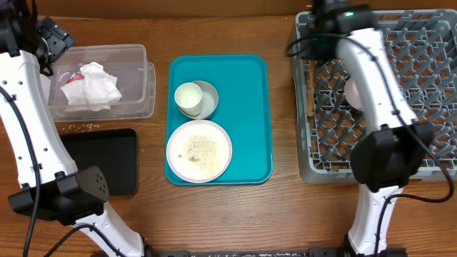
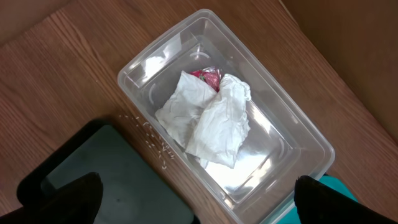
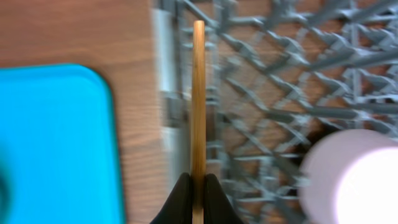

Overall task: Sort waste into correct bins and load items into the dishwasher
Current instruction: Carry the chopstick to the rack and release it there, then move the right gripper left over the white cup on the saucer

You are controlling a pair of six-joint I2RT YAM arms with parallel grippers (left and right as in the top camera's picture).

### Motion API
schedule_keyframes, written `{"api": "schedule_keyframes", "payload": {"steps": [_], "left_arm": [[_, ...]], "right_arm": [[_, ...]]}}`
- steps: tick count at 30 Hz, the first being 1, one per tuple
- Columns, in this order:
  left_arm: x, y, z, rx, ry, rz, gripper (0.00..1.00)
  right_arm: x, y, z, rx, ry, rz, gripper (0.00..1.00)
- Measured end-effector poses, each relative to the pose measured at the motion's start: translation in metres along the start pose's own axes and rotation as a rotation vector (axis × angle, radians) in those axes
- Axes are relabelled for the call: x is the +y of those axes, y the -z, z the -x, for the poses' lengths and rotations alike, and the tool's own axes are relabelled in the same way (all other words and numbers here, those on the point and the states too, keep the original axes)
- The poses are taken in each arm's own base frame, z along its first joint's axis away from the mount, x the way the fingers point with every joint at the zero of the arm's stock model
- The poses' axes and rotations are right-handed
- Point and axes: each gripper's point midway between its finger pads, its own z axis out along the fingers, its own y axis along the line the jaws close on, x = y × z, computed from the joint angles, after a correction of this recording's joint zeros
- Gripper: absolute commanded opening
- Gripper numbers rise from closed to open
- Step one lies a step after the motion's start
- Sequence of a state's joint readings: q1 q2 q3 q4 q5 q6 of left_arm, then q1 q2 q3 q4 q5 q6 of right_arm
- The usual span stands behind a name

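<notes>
Overhead, the grey dish rack fills the right of the table. The pinkish bowl sits inside it near its left side, partly behind my right arm. The teal tray lies in the middle, the clear tub at far left, and the black tray just in front of the tub.

On the teal tray are the white plate, scattered with rice, and behind it the grey bowl with the white cup at its left side.

Two crumpled napkins and a red wrapper scrap lie in the tub. Loose grains dot the table between the tub and the black tray.

My left gripper hangs spread wide above the tub, holding nothing. My right gripper is clamped on a thin wooden stick over the rack's left edge.
</notes>
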State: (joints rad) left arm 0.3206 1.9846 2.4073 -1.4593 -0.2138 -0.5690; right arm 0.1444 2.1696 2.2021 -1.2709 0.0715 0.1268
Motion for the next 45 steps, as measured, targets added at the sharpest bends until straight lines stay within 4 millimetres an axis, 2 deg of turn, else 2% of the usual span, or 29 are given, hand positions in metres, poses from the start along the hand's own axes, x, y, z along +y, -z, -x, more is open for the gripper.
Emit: {"api": "schedule_keyframes", "payload": {"steps": [2,4,7,9,10,11,13,14,18,28,32,33,35,40,45], "left_arm": [[0.000,0.000,0.000,0.000,0.000,0.000,1.00],[0.000,0.000,0.000,0.000,0.000,0.000,1.00],[0.000,0.000,0.000,0.000,0.000,0.000,1.00],[0.000,0.000,0.000,0.000,0.000,0.000,1.00],[0.000,0.000,0.000,0.000,0.000,0.000,1.00],[0.000,0.000,0.000,0.000,0.000,0.000,1.00],[0.000,0.000,0.000,0.000,0.000,0.000,1.00],[0.000,0.000,0.000,0.000,0.000,0.000,1.00],[0.000,0.000,0.000,0.000,0.000,0.000,1.00],[0.000,0.000,0.000,0.000,0.000,0.000,1.00],[0.000,0.000,0.000,-0.001,0.000,0.000,1.00],[0.000,0.000,0.000,0.000,0.000,0.000,1.00],[0.000,0.000,0.000,0.000,0.000,0.000,1.00],[0.000,0.000,0.000,-0.001,0.000,0.000,1.00],[0.000,0.000,0.000,0.000,0.000,0.000,1.00]], "right_arm": [[-0.015,-0.001,-0.004,0.031,0.026,0.019,0.04],[-0.020,-0.001,-0.006,0.048,0.061,0.061,0.04],[-0.018,-0.002,-0.006,0.047,0.096,0.111,0.05],[-0.014,-0.005,-0.005,0.041,0.111,0.136,0.09],[-0.013,-0.007,-0.005,0.040,0.116,0.143,0.17],[-0.012,-0.011,-0.007,0.042,0.117,0.151,0.36],[-0.009,-0.017,-0.010,0.050,0.119,0.165,0.66],[-0.009,-0.020,-0.011,0.051,0.119,0.167,0.74],[-0.009,-0.027,-0.019,0.080,0.097,0.169,0.78],[-0.002,-0.024,-0.023,0.107,-0.032,0.202,0.78],[0.019,-0.010,-0.021,0.099,-0.056,0.306,0.81],[0.029,-0.002,-0.019,0.089,-0.056,0.356,0.85],[0.050,0.013,-0.015,0.067,-0.042,0.451,1.00],[0.115,0.057,-0.016,0.049,0.030,0.748,1.00],[0.172,0.075,-0.028,0.037,0.144,0.862,1.00]]}}
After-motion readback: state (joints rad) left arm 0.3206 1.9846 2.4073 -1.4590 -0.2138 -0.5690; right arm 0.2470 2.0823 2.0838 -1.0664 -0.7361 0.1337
